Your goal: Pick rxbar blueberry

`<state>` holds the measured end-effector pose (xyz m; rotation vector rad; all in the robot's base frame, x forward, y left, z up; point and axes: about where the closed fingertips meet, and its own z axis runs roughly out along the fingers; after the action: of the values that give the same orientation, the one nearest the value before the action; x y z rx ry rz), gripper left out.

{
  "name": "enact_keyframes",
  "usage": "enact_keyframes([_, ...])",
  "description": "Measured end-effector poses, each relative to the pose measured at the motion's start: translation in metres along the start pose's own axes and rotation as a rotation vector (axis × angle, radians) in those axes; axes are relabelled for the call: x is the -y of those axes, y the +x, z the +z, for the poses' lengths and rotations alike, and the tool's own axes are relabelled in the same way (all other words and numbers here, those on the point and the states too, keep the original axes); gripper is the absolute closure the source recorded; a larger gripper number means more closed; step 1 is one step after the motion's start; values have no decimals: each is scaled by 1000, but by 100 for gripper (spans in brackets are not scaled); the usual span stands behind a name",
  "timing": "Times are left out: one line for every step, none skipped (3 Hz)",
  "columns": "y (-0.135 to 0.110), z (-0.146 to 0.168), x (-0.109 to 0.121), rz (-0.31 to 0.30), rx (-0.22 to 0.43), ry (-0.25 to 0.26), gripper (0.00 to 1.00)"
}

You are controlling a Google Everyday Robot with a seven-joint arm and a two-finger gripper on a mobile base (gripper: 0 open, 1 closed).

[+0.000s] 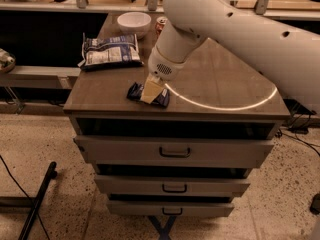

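Down front, drawers (175, 152) shut, contents hidden. On table (100, 94) nr front edge: rxbar blueberry (134, 90) lying flat w/ tool (150, 91) down on its middle, closed. Further back, chip bag (111, 51) at left, then white bowl (133, 21) beside can (161, 23), only white showing inside bowl.

The gripper (150, 91) is covering the middle of the blue snack bar (161, 100), leaving only its two ends showing. Behind the bar, the arm (240, 39) is hiding most of a can (161, 22) and running out of view.
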<state>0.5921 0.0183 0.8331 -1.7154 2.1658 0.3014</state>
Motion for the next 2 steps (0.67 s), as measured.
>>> enact_keyframes([-10,-39,13,-29,68,59,100])
enact_keyframes([-25,-70,18,-73,116,88,100])
